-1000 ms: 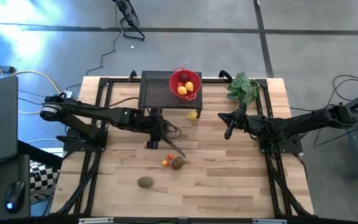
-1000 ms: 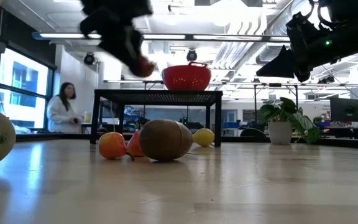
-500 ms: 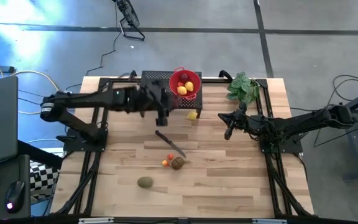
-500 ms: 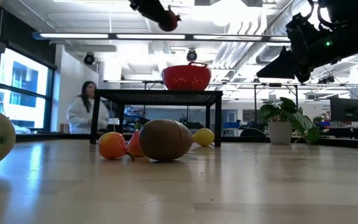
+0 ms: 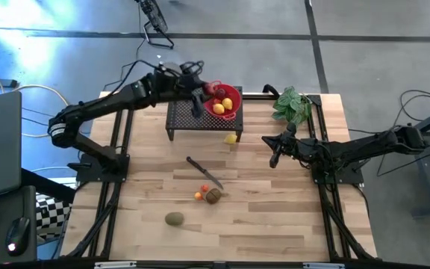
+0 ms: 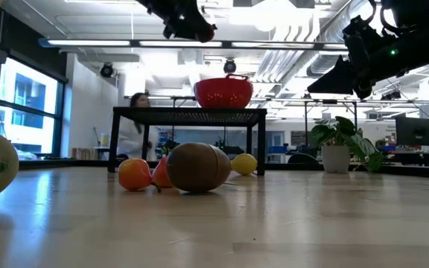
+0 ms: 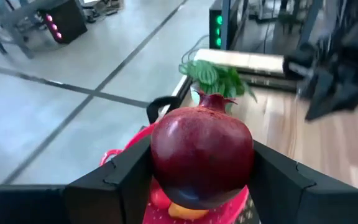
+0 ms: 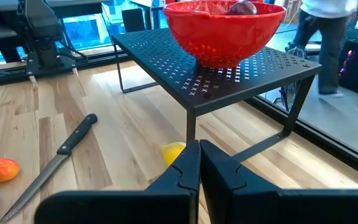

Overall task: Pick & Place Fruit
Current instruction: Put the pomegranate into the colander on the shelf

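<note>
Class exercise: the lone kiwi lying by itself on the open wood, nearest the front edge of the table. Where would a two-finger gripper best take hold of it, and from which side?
Grip the kiwi across its narrower middle, coming straight down from above. It is an oval lying flat on bare table, with nothing beside it, so fingers can likely close on its short sides without slipping toward the ends.

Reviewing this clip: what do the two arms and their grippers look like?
Both arms are dark, black jointed links on black frame mounts. The left arm has a silver-grey collar at its base with a pale cable beside it. The left gripper has broad, flat, angular black fingers; the right gripper has the same matte black wedge-shaped fingers.
</note>
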Controlling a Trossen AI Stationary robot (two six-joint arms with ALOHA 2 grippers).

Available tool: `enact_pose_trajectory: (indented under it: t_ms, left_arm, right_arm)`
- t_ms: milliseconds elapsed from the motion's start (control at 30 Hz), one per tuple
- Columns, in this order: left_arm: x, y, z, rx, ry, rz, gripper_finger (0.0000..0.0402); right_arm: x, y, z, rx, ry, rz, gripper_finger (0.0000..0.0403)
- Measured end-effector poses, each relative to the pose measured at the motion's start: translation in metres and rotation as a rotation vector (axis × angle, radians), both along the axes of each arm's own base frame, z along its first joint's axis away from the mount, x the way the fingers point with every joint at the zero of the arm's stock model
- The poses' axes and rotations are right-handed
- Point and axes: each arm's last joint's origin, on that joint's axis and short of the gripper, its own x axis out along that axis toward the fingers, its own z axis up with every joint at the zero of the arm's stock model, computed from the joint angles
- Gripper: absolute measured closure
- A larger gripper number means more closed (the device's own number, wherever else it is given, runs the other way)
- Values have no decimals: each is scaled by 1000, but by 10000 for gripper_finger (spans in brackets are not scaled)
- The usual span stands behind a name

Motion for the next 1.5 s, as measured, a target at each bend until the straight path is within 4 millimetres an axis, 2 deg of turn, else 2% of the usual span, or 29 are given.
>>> enact_pose_trajectory:
  t_ms: [200, 400, 600, 800, 1200, 1500]
  left_arm:
    - [13, 10, -12, -42, -7, 5, 186]
    - [32, 19, -38, -98, 67, 23, 186]
    - [39, 24, -52, -127, 113, 78, 186]
    - [41, 25, -60, -169, 142, 93, 186]
    - [40, 24, -63, -221, 142, 117, 186]
    - [39, 25, -76, -246, 139, 186, 186]
  right_arm:
    - [0, 0, 0, 0, 2, -1, 400]
    - [0, 0, 0, 0, 3, -1, 400]
    - [0, 0, 0, 0, 3, -1, 400]
    - [0, 0, 0, -1, 3, -1, 400]
    - [0, 0, 0, 0, 4, -1, 400]
    - [0, 0, 0, -1, 4, -1, 400]
